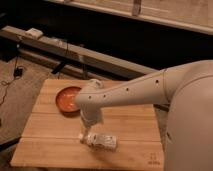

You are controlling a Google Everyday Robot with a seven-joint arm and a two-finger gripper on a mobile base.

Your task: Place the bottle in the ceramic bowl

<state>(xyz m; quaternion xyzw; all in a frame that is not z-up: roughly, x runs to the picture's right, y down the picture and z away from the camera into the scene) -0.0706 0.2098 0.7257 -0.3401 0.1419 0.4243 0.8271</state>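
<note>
The bottle lies on its side on the wooden table, near the front middle, cap end to the left. The orange-red ceramic bowl sits at the table's back left with nothing in it; the arm hides its right edge. My gripper hangs down from the white arm, right over the bottle's left end and close to it. It sits in front of and to the right of the bowl.
A low ledge with cables runs behind the table, with a small white box on its left end. Carpeted floor lies to the left. My white arm spans the table's right side.
</note>
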